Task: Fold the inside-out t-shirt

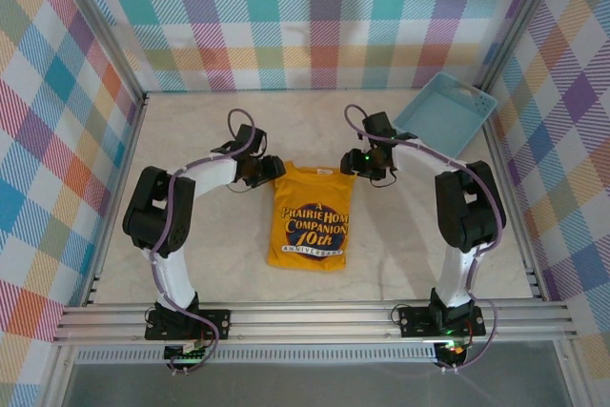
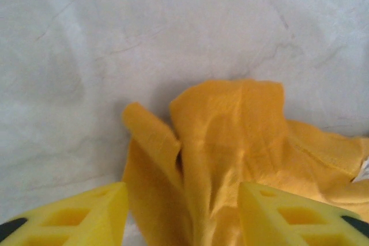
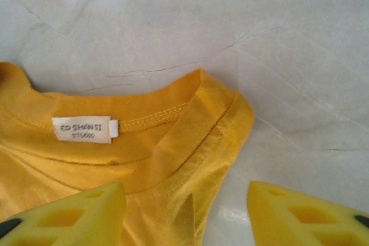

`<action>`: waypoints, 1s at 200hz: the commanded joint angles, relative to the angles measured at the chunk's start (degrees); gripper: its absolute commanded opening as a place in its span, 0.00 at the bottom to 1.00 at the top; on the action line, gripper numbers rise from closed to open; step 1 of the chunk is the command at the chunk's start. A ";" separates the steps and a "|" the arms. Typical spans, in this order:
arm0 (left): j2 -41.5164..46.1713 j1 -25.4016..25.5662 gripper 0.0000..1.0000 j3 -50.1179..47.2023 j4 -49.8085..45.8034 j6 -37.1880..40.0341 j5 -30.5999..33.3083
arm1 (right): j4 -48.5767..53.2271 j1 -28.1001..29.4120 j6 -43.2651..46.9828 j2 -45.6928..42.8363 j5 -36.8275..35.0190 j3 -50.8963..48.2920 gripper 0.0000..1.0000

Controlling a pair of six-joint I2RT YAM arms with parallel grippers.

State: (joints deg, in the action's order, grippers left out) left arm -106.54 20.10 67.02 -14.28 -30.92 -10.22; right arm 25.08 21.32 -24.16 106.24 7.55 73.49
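Fingers (image 2: 81, 214) of the left gripper (image 2: 183, 214) and right gripper (image 3: 185, 214) stand parted, clasping nothing, above the far edge of the mustard-orange cotton t-shirt (image 1: 307, 221), mid-way on the white bench (image 1: 410, 245). Likely light, limp, sagging: pinch doubled corners beside the collar (image 3: 151, 120).

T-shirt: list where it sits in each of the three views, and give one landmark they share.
Top external: the t-shirt lies at the centre of the table, lettering up.
Left wrist: t-shirt as bunched orange fabric, from the lower middle to the right edge.
Right wrist: t-shirt in the lower left, with its collar and white label.
Shared landmark: the pale marbled table around the shirt.
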 commanded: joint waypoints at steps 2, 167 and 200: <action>4.24 -0.19 0.60 -1.94 -3.30 -0.60 -0.31 | 0.29 -0.44 -3.30 -4.14 2.43 -2.90 0.63; -11.75 6.08 0.30 5.58 5.11 -4.95 -9.70 | -1.96 6.45 -12.31 11.27 8.86 3.04 0.43; -10.00 6.18 0.19 3.48 9.95 -5.47 -12.87 | -2.99 6.73 -11.64 11.10 9.86 3.37 0.32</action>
State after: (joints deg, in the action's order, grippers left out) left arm -112.71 21.37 72.23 -18.76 -35.55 -11.84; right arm 22.96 26.22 -36.01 115.35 13.32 76.25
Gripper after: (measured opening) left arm 0.222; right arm 0.347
